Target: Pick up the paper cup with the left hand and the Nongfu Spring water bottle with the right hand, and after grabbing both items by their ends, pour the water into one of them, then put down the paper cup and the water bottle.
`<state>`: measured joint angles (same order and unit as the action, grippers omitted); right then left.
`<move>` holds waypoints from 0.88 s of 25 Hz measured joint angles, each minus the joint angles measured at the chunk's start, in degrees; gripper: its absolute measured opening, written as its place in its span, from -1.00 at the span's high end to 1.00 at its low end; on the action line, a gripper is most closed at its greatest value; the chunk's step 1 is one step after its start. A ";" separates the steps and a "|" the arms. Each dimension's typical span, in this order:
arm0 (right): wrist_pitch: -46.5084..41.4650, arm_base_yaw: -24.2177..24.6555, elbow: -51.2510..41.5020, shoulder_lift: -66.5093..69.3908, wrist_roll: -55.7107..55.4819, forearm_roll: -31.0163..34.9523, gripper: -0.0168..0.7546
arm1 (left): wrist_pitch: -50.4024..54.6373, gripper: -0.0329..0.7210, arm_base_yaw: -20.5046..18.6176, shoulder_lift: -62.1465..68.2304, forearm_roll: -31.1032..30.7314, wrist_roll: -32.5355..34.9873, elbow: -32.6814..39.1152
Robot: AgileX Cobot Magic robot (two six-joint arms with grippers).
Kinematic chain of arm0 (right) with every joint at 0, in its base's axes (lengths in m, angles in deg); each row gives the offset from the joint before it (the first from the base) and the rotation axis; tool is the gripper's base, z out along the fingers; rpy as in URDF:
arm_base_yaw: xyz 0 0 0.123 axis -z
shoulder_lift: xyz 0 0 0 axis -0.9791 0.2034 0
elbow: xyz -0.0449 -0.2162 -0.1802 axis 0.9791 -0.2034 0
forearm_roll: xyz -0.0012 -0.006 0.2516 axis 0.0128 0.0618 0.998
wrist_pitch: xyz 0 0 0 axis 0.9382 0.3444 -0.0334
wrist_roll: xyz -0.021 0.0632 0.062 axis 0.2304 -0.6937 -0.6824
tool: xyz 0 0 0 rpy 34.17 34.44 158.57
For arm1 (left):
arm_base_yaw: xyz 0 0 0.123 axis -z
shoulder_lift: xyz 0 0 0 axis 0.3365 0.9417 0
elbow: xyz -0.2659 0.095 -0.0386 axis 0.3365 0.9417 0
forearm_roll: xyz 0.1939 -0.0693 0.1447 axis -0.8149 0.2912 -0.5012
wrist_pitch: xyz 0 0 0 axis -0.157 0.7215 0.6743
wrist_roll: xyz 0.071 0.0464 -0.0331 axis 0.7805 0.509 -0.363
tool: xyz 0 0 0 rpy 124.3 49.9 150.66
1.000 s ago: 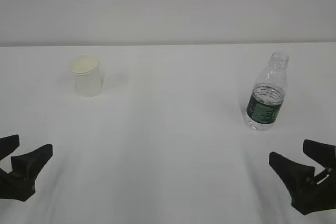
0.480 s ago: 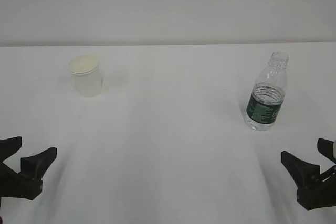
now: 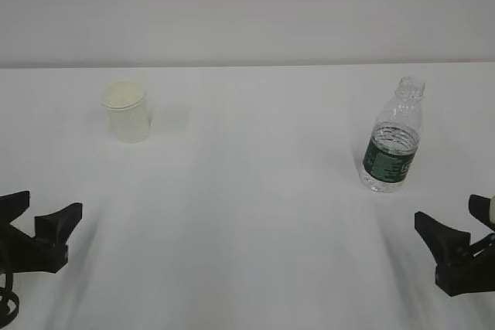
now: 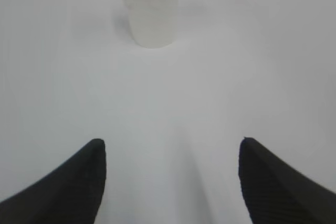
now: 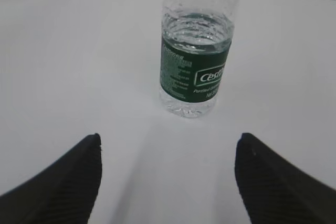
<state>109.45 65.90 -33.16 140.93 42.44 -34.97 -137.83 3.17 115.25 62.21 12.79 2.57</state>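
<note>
While both sets of jaws stand wide apart and empty, we size up our targets: the paper cup (image 4: 149, 9) sits upright on the table (image 3: 255, 191), well ahead of the left hand (image 4: 170, 182) and a shade left of the gap's centre; the C'estbon water bottle (image 5: 197, 51) stands ahead of the right hand (image 5: 168, 182), roughly centred. We judge the cup light and crushable, so grip gently low on its wall; the bottle's ribbed plastic may flex and slosh uncapped, so take it near the base.
</note>
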 joint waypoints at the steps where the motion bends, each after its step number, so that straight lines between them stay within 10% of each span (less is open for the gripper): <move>1: 0.00 0.00 0.36 0.00 0.00 0.12 -0.57 | 0.00 -0.61 0.00 0.39 0.26 0.00 0.00; 22: 0.10 0.00 4.52 3.15 0.09 1.35 -0.57 | -0.12 -0.61 -3.99 7.37 -5.76 -4.04 -5.80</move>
<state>109.55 65.90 -28.63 144.08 42.53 -33.62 -137.95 -0.82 122.61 56.46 8.76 -3.23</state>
